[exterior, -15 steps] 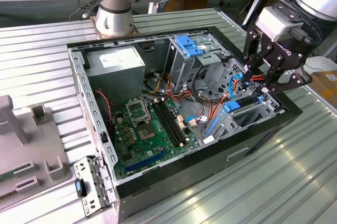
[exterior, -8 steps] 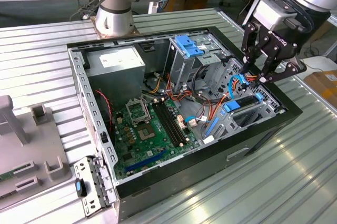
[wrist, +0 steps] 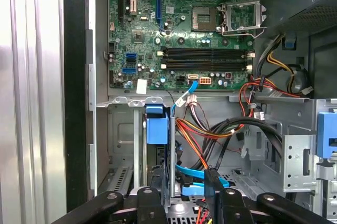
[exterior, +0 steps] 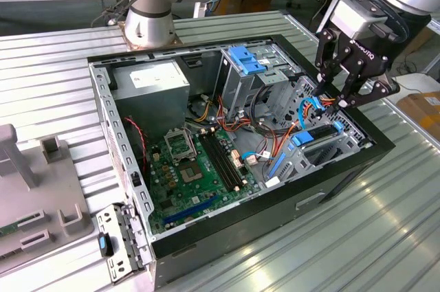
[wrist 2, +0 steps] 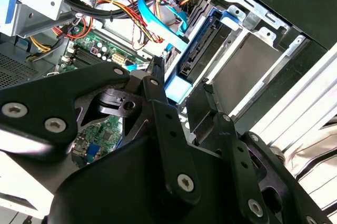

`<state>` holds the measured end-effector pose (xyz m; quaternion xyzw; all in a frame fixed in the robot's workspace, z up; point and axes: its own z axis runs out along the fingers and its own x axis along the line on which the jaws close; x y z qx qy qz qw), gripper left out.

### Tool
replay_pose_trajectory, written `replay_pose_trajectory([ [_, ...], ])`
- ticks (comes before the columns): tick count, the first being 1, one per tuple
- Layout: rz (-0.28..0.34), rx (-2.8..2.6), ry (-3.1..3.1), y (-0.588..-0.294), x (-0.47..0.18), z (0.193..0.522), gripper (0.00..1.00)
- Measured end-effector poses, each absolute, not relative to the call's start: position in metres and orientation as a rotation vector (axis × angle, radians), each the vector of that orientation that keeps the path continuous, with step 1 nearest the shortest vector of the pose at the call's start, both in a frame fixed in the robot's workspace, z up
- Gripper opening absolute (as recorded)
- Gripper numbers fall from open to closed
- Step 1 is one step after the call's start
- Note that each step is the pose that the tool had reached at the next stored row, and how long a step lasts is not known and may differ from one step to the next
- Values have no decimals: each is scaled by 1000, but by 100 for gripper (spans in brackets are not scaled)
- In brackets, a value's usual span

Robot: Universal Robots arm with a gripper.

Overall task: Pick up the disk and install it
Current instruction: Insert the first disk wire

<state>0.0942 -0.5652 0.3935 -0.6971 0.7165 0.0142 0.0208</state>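
Ribbed metal bench, open PC case, disk grey w/ blue frame, edge-on inside, pincer spread above it.

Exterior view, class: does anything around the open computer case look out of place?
Yes: a loose metal bracket lies on the table against the case's near corner, seemingly detached from it. Nothing looks spilled or broken.

Bright, even light falls from above, with white glare on the ribbed metal desk beside the claw and soft shadows inside the computer case below it.
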Motion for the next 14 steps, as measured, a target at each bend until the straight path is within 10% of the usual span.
replay_pose_trajectory([
  [14,46,-2239,2145,-564,107,393,44],
])
